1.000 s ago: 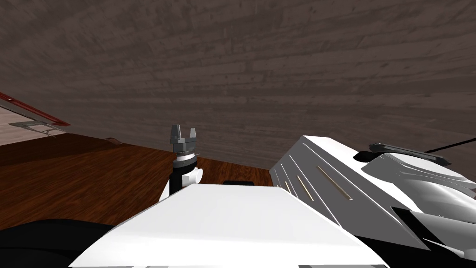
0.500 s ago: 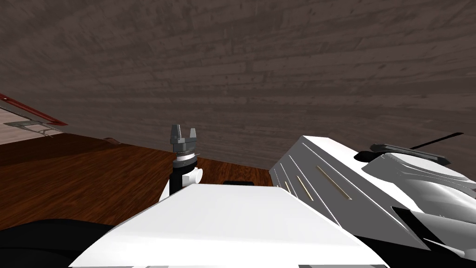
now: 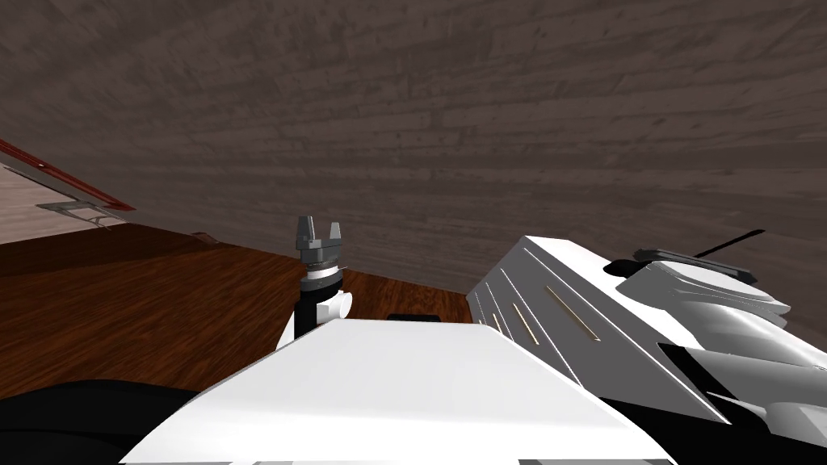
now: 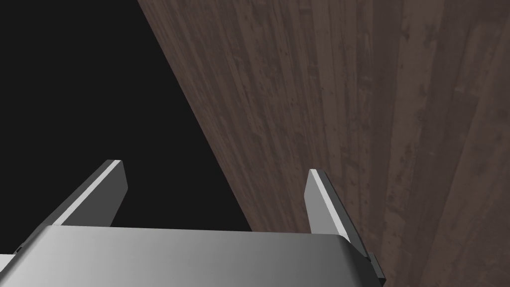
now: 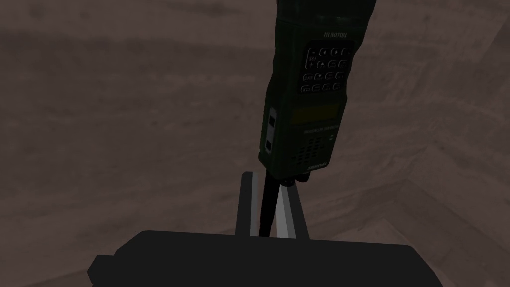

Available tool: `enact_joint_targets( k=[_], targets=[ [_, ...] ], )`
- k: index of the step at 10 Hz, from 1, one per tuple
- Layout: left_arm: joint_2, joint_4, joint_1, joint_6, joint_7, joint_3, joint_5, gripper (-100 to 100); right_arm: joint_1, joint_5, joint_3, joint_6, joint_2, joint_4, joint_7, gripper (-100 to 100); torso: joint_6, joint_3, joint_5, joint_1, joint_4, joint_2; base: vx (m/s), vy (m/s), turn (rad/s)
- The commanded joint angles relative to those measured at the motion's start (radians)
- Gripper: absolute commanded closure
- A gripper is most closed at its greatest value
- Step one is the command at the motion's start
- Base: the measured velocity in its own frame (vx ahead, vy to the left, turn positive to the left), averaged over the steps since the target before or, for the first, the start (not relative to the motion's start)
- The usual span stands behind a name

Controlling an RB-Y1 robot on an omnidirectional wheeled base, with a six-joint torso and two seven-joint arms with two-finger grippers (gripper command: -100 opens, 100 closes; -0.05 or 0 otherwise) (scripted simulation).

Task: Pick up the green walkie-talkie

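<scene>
Walkie-talkie (image 5: 304,99), antenna (image 5: 268,202) pinched in right jaws, grey-brown planks (image 5: 124,124) behind

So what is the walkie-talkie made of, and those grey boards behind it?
The walkie-talkie looks like hard plastic, dark green and matte: moulded keys, a small screen, a speaker grille, no shine. The right gripper pinches its thin black antenna, maybe rubbery, hard to tell. The boards look like wood, dull grey-brown, with plank seams and grain, though the picture is dim.
</scene>
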Motion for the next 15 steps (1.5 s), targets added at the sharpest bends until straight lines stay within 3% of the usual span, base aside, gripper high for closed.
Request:
enact_joint_targets(
  k=[1, 2, 3, 5, 6, 8, 10, 11, 12, 14, 15],
  targets=[
    [0.0, 0.0, 0.0, 0.0, 0.0, 0.0, 0.0, 0, -0.022, -0.01, 0.05, 0.016, 0.005, 0.014, -0.012, 100, 0.0, 0.0, 0.0, 0.0, 0.0, 0.0, -0.112, -0.032, 0.076],
    [0.0, 0.0, 0.0, 0.0, 0.0, 0.0, 0.0, 0, -0.022, -0.01, 0.066, 0.016, 0.005, 0.014, -0.012, 100, 0.002, -0.001, -0.004, 0.001, -0.001, 0.0, -0.045, -0.003, 0.012],
    [0.0, 0.0, 0.0, 0.0, 0.0, 0.0, 0.0, 0, -0.061, -0.028, 0.098, 0.037, 0.007, 0.045, -0.032, 100, 0.004, -0.002, -0.006, 0.001, -0.002, -0.002, -0.074, -0.014, 0.078],
    [0.0, 0.0, 0.0, 0.0, 0.0, 0.0, 0.0, 0, -0.08, -0.028, 0.146, 0.037, 0.007, 0.055, -0.032, 100, 0.004, -0.002, -0.011, -0.002, -0.003, -0.001, -0.064, -0.014, 0.027],
    [0.0, 0.0, 0.0, 0.0, 0.0, 0.0, 0.0, 0, -0.132, -0.045, 0.183, 0.059, 0.009, 0.097, -0.053, 100, 0.006, -0.003, -0.013, -0.002, -0.004, -0.002, -0.074, -0.014, 0.089],
    [0.0, 0.0, 0.0, 0.0, 0.0, 0.0, 0.0, 0, -0.138, -0.045, 0.226, 0.059, 0.009, 0.097, -0.053, 100, 0.005, -0.002, -0.016, -0.005, -0.004, -0.001, -0.062, -0.02, 0.035],
    [0.0, 0.0, 0.0, 0.0, 0.0, 0.0, 0.0, 0, -0.196, -0.063, 0.29, 0.081, 0.011, 0.139, -0.074, 100, 0.006, -0.002, -0.019, -0.007, -0.004, 0.001, -0.097, -0.02, 0.068],
    [0.0, 0.0, 0.0, 0.0, 0.0, 0.0, 0.0, 0, -0.196, -0.063, 0.306, 0.081, 0.011, 0.139, -0.074, 100, 0.006, -0.001, -0.02, -0.007, -0.004, 0.001, -0.038, -0.008, 0.009],
    [0.0, 0.0, 0.0, 0.0, 0.0, 0.0, 0.0, 0, -0.243, -0.08, 0.344, 0.102, 0.013, 0.181, -0.094, 100, 0.007, -0.003, -0.02, -0.007, -0.005, -0.001, -0.081, -0.014, 0.085],
    [0.0, 0.0, 0.0, 0.0, 0.0, 0.0, 0.0, 0, -0.254, -0.08, 0.386, 0.102, 0.013, 0.181, -0.094, 100, 0.006, -0.002, -0.02, -0.008, -0.004, 0.0, -0.058, -0.015, 0.035],
    [0.0, 0.0, 0.0, 0.0, 0.0, 0.0, 0.0, 0, -0.298, -0.098, 0.423, 0.124, 0.015, 0.223, -0.115, 100, 0.007, -0.002, -0.02, -0.008, -0.004, -0.001, -0.08, -0.017, 0.089]
  ],
)
